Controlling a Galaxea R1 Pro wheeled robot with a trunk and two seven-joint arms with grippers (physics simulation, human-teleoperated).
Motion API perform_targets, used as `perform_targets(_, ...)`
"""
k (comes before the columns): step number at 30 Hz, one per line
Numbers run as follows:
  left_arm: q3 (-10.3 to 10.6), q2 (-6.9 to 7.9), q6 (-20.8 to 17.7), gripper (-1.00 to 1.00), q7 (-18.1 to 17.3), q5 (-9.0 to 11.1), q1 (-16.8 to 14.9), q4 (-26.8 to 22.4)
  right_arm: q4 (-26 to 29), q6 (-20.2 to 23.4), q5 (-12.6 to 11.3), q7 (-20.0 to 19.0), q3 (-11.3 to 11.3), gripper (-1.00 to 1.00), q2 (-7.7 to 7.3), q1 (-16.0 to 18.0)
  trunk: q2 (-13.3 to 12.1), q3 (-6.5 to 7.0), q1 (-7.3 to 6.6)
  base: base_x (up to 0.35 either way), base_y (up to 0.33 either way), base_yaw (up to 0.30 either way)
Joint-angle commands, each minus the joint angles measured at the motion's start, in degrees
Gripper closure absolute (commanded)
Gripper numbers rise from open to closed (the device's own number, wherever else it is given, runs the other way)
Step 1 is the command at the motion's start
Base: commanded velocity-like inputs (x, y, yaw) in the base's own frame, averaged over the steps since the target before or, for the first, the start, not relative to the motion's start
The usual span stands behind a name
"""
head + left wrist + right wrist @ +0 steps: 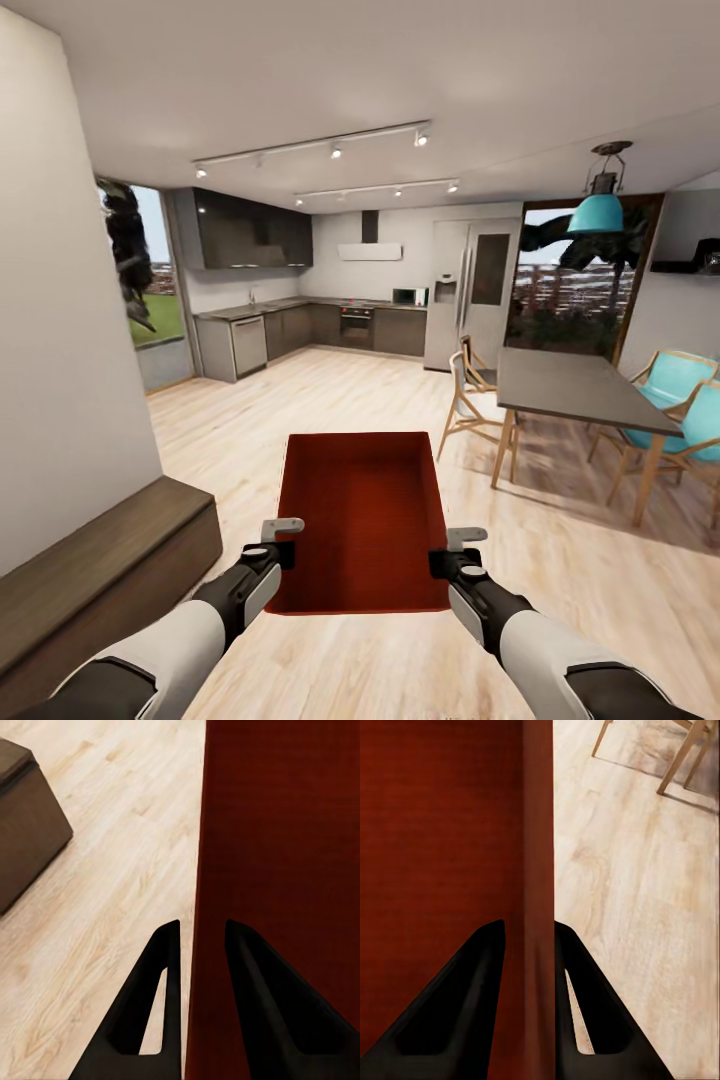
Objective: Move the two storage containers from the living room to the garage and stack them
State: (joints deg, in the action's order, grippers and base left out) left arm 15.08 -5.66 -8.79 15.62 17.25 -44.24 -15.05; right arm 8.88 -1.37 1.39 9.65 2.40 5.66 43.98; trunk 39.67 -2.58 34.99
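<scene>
Orange-red and open-topped, the storage container [365, 515] rides in front of me above the light plank floor [300, 400], one side wall pinched in each hand. My left gripper [196, 937] straddles its wall — one finger inside, one out — and my right gripper [529, 934] is clamped the same way. I'd keep both wrists level and matched while driving, steer past the dining table [570, 385] and the low cabinet [110, 560], and brake gently.
</scene>
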Motion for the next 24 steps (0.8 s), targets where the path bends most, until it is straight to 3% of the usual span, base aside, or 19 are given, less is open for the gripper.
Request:
perform_targets(1, -0.5, 0.21, -0.2, 1.00, 0.8, -1.6, -0.1, -0.3, -0.3, -0.1, -0.2, 0.3, -0.3, 1.00, -0.02, 0.1, 0.1, -0.10, 0.02, 0.000, 0.000, -0.294)
perform_targets(24, -0.5, 0.21, -0.2, 1.00, 0.8, -1.6, -0.1, -0.4, -0.3, -0.1, -0.2, 0.3, -0.3, 1.00, 0.05, 0.1, 0.1, -0.10, 0.02, 0.000, 0.000, -0.294)
